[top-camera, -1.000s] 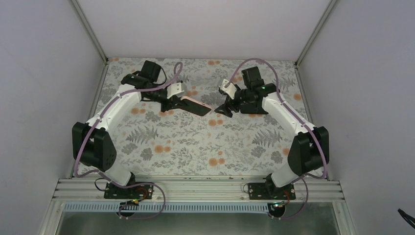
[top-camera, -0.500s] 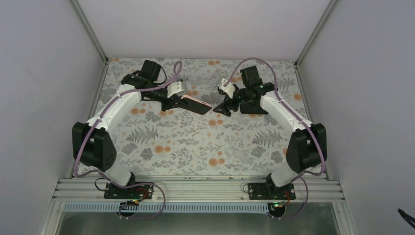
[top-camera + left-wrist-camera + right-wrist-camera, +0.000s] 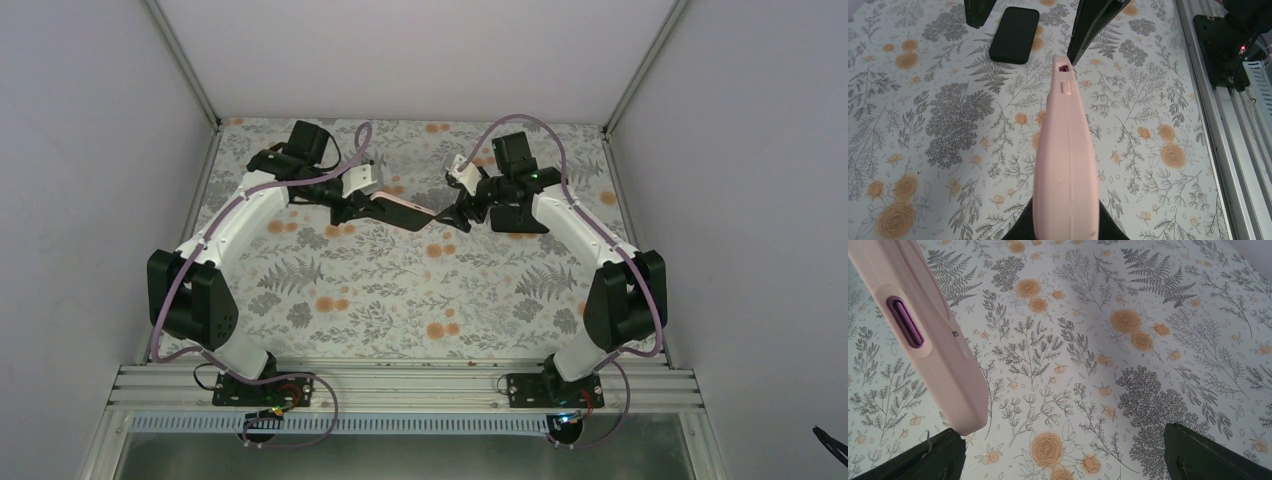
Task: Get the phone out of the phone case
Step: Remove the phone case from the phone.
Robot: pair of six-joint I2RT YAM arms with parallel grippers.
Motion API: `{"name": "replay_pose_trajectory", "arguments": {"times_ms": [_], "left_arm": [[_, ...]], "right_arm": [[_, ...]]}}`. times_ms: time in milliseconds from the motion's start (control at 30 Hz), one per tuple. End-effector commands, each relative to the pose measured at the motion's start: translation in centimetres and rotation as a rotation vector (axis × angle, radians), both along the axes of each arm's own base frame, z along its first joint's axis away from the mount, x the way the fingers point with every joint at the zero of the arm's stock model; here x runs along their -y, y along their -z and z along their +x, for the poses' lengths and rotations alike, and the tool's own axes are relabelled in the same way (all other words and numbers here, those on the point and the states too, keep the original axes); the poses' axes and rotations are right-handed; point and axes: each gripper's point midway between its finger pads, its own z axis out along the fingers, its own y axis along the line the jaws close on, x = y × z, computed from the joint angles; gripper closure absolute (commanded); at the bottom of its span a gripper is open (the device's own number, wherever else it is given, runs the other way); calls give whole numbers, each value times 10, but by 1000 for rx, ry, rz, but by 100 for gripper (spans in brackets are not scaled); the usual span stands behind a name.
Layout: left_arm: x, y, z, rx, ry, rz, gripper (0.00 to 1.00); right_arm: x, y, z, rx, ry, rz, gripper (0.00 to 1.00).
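Note:
My left gripper [image 3: 362, 208] is shut on the pale pink phone case [image 3: 400, 208] and holds it edge-on above the table, its free end pointing right. In the left wrist view the case [image 3: 1064, 150] runs up from my left gripper [image 3: 1064, 234]. The phone inside shows only as purple in the case's cut-outs [image 3: 905, 322]. My right gripper [image 3: 452, 213] is open and sits at the case's free end. In the right wrist view the case's corner [image 3: 958, 405] hangs just above the left finger [image 3: 923, 460]. The jaws stand wide apart [image 3: 1063, 460] with nothing between them.
A black slab [image 3: 1014, 34] lies flat on the floral tablecloth [image 3: 400, 290] below my right gripper's fingers [image 3: 1093, 25]. An aluminium rail [image 3: 400, 385] runs along the near edge. Grey walls enclose the table on three sides.
My right gripper has barely moved and stays at the case's free end. My left gripper has turned the case from slanted to nearly edge-on.

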Motion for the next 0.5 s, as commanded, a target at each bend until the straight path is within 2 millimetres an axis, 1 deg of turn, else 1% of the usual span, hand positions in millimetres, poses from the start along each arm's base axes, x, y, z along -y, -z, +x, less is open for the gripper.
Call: {"name": "replay_pose_trajectory", "arguments": {"times_ms": [0,300,467], "left_arm": [[10,-25,-7,27,52,-76,98],[16,-27,-15,19,76,-79,98],[21,-33,-25,7,107,-104,98]], "right_arm": [[7,-11,24,59,67,12,3],[8,-11,35,77,92,-1,4],[10,-12,46,97,124,-11,4]]}}
